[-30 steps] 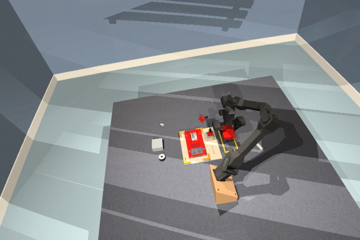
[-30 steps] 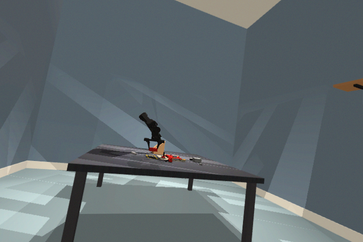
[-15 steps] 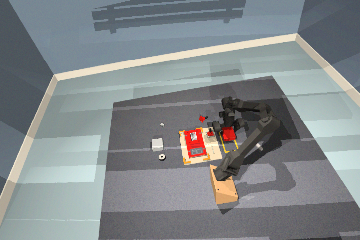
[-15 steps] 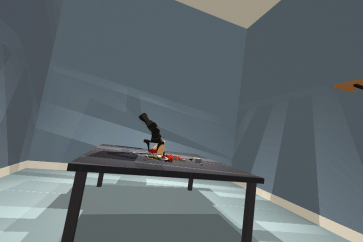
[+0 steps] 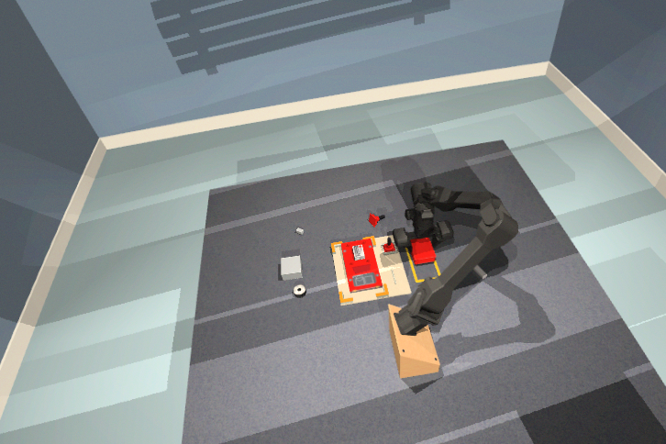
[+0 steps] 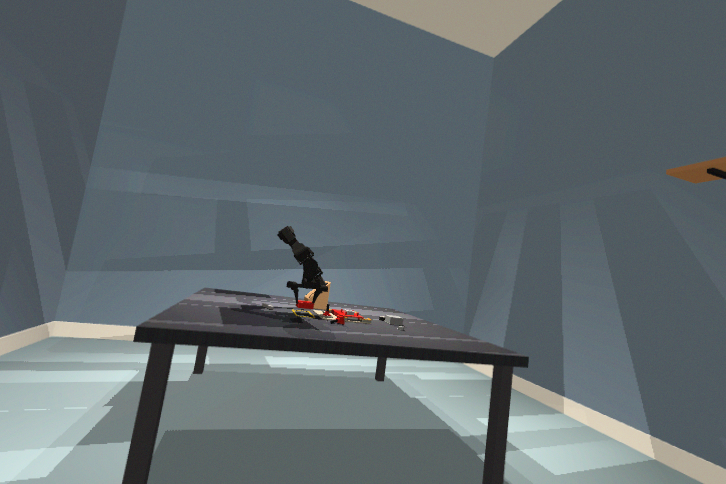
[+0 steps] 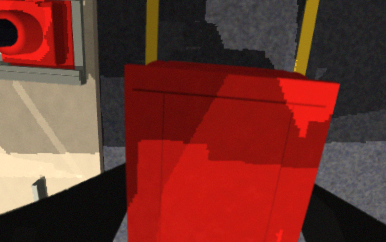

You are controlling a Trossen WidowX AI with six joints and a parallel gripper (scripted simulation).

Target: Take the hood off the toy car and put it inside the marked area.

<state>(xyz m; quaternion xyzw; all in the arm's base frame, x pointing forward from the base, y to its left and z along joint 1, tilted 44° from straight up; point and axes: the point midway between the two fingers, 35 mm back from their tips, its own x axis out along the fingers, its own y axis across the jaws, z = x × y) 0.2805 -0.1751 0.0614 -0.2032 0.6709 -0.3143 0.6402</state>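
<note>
We have the hood (image 5: 423, 253) (image 6: 304, 304) (image 7: 220, 175) off the toy car (image 5: 349, 261) (image 6: 345, 314), pinched between the two black fingers of the gripper (image 5: 423, 246) (image 6: 305, 303) (image 7: 215, 180). Exterior view: hood held up above the table (image 5: 265, 366) (image 6: 318, 343), fingers pointing down. From the top we see it across the far end of the marked area (image 5: 412, 266) (image 6: 295, 314) (image 7: 152, 30), a yellow outline whose near end shows beyond it. Car lies to the left, flat on a cream board (image 5: 399, 287) (image 7: 50, 115). On the board's far right portion we note a red piece with a black knob (image 5: 389, 248) (image 7: 60, 30); farther off, on the table, a red piece with a black handle (image 5: 374, 219) (image 6: 340, 320). Left of the board: a pale block (image 5: 291, 267) (image 6: 394, 320), a pale ring (image 5: 294, 291) just nearer, a small white piece (image 5: 299, 230) (image 6: 400, 328) farther away. A pale cylinder (image 5: 480, 271) lies right of the outline. Arm's wooden base (image 5: 415, 360) stands on the near side.
</note>
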